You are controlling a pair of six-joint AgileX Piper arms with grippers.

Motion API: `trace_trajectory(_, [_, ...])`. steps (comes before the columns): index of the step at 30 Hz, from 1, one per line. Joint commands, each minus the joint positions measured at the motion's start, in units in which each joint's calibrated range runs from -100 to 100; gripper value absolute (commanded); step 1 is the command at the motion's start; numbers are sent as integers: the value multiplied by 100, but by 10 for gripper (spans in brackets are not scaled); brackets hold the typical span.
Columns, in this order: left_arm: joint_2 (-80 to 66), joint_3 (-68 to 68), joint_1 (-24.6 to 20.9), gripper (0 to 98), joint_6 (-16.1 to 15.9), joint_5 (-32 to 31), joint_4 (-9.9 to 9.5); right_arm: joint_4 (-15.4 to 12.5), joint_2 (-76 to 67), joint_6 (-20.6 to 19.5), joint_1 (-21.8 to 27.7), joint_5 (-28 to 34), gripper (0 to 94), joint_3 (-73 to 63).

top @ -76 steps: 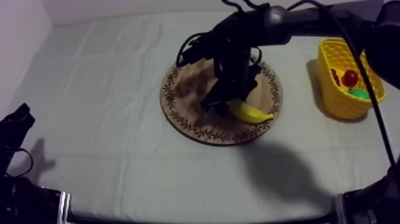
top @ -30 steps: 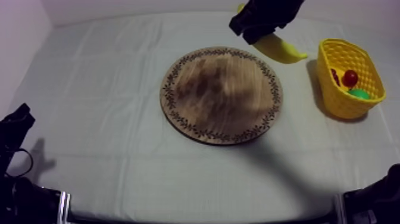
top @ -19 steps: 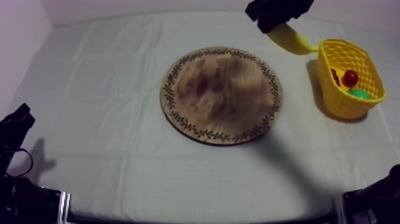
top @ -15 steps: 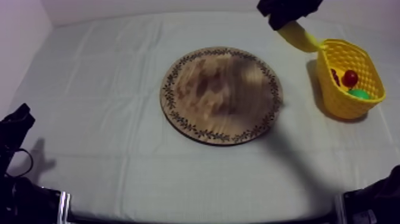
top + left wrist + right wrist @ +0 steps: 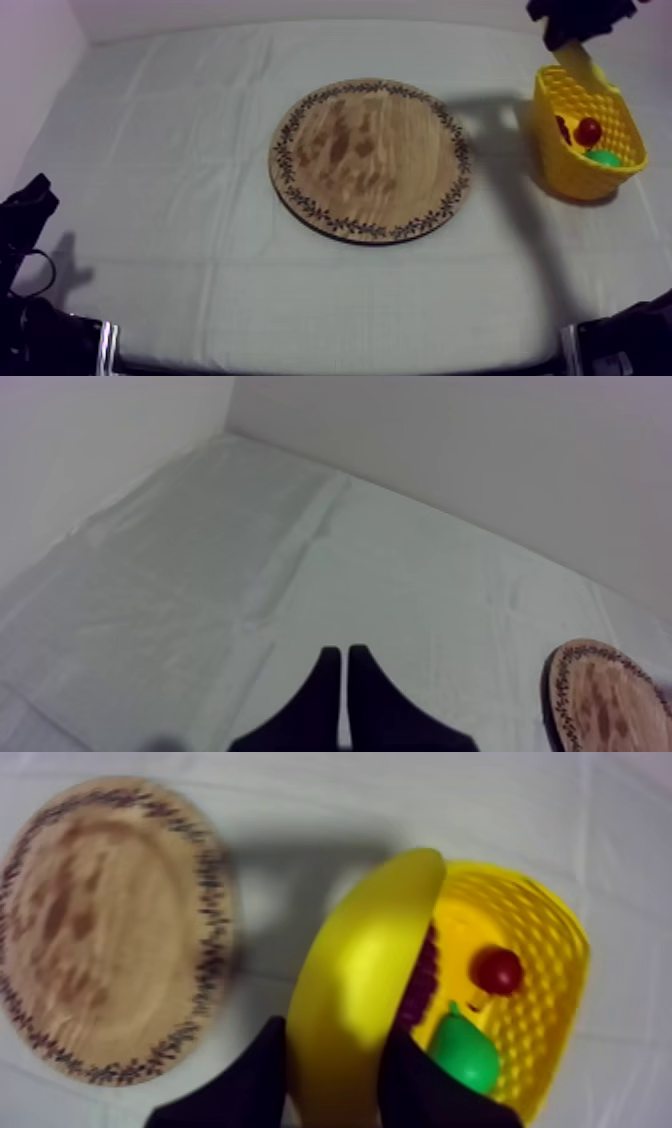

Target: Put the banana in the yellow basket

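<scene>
Slanted overhead view, close wrist views, board [image 5: 370, 160] shared

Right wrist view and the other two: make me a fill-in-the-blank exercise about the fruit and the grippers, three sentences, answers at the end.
The right gripper holds the banana over the ___ basket. In the basket, the small red fruit lies beside a ___ pear. The left gripper is ___ on nothing.
Missing words: yellow; green; shut.
</scene>
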Motion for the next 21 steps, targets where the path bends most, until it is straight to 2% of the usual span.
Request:
trace_trajectory(1, [0,3,1,1,0,-1,3,11,-43,2,325,-26,221,134])
trace_trajectory(11, [0,3,1,1,0,-1,3,85,-207,46,933,-130,228,425])
trace_trajectory(21, [0,3,1,1,0,-1,3,89,12,24,1002,-143,236,316])
